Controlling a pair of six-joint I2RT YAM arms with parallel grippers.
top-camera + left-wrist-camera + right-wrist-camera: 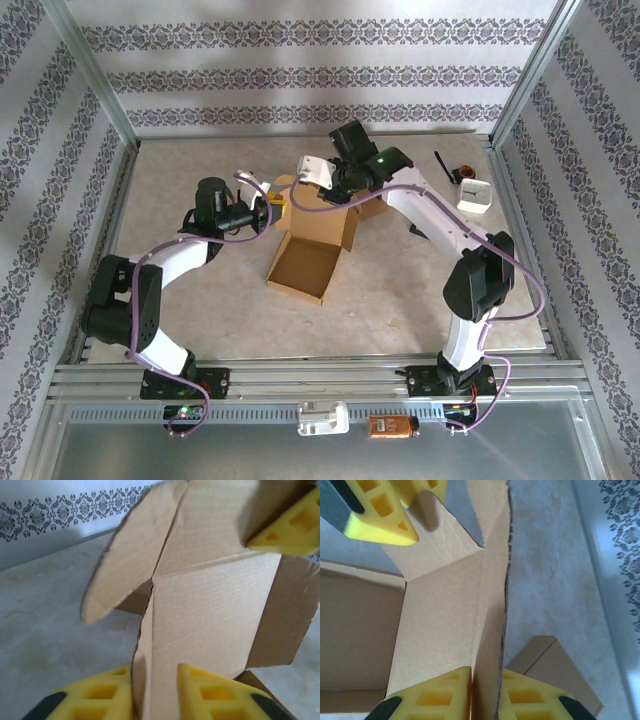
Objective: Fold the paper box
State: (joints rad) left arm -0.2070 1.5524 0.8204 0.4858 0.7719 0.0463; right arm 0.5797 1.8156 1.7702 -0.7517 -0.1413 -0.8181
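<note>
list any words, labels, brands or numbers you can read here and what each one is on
No text can be read in these views.
paper box: plain brown cardboard with no print, in the top view and both wrist views.
orange item at the bottom of the top view: any label is too small to read.
wallpaper: ornament bands only, no letters.

Blk/white arm links [170,262], lilac cables [506,385], yellow honeycomb fingers [220,697]

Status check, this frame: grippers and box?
Right gripper clamped on cardboard box wall. Left gripper astride a flap, grip unclear. Box open. Nothing in the way.
</note>
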